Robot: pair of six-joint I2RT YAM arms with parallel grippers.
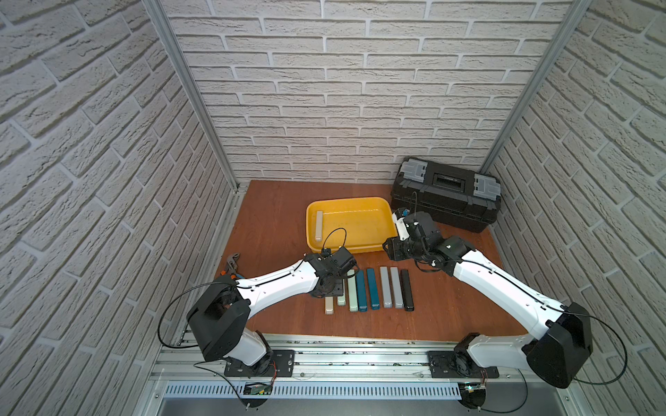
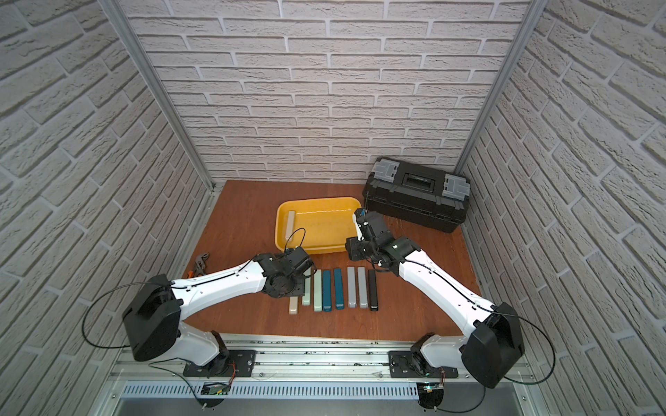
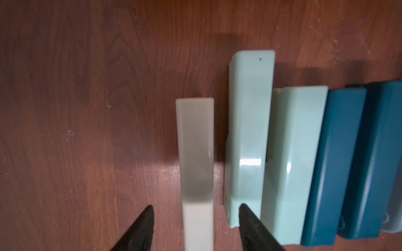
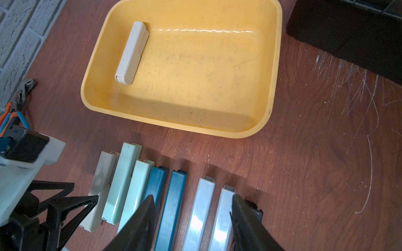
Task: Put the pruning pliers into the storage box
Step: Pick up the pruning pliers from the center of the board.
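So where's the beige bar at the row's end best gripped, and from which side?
Across its narrow width, from straight above: the beige bar lies flat and slim, bare table on one side, a thin gap to the mint bar on the other. The open left gripper straddles it.

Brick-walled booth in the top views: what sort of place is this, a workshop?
Probably a robot test cell dressed as a workshop. The brick walls look like printed panels in metal framing; two robot arms are bolted to a rail at a wooden tabletop, with a black toolbox.
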